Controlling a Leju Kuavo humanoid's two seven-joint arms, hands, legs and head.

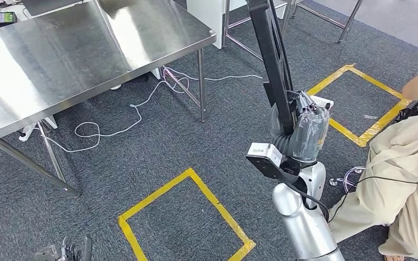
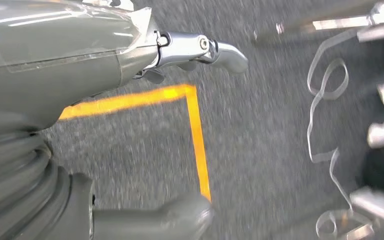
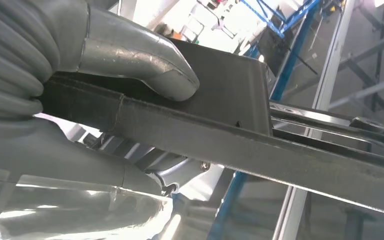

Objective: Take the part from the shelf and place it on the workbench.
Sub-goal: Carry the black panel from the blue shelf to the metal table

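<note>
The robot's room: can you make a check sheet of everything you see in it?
Surface: shiny steel workbench, top mostly bare.
Job's things: long flat black part, held upright over the carpet, not yet on the workbench.
Clutter: small dark device on the workbench's far corner.
Hands: right hand grips the black part, thumb pressed on its flat face; left hand hangs over the floor, holding nothing.
Cables: white cable looped on the carpet under the workbench.
Surroundings: grey carpet with yellow tape squares; a person in beige clothes at the right.
</note>
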